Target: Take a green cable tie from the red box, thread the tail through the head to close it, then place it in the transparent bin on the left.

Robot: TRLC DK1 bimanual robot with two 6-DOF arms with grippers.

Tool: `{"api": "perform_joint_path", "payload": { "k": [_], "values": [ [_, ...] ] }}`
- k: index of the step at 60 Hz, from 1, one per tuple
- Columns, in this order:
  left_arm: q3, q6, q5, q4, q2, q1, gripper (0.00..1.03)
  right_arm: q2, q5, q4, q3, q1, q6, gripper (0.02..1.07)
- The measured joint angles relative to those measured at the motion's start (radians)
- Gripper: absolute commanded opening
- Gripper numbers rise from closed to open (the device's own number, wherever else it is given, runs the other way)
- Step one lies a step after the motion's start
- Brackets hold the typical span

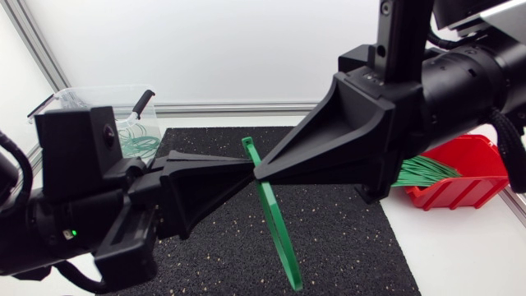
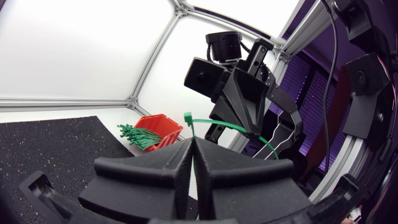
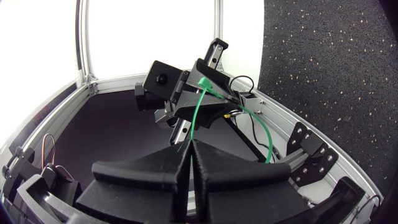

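A green cable tie (image 1: 271, 214) hangs in the air above the black mat, held between my two grippers, which meet tip to tip. My left gripper (image 1: 246, 171) is shut on it from the left and my right gripper (image 1: 261, 171) from the right. In the left wrist view the tie (image 2: 188, 118) rises out of the left gripper (image 2: 193, 149), and a strand runs across to the right gripper (image 2: 252, 132). In the right wrist view the tie (image 3: 198, 112) arcs from my right gripper (image 3: 189, 149) to the left gripper (image 3: 208, 84). Whether the tail passes through the head cannot be told.
The red box (image 1: 472, 177), with several loose green ties (image 1: 423, 171), stands at the right beside the black mat (image 1: 345, 222). The transparent bin (image 1: 90, 99) at the back left holds closed green ties (image 1: 136, 141).
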Motion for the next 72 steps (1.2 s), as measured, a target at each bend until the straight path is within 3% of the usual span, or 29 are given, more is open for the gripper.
{"api": "perform_joint_path", "payload": {
  "k": [14,72],
  "values": [
    [0.0,0.003,0.002,0.007,0.023,0.04,0.04,-0.007,0.001,0.0,-0.003,0.007,0.0,0.08],
    [0.015,0.003,0.002,-0.007,0.024,0.019,0.04,0.017,0.001,0.029,-0.022,0.009,0.0,0.08]
  ]
}}
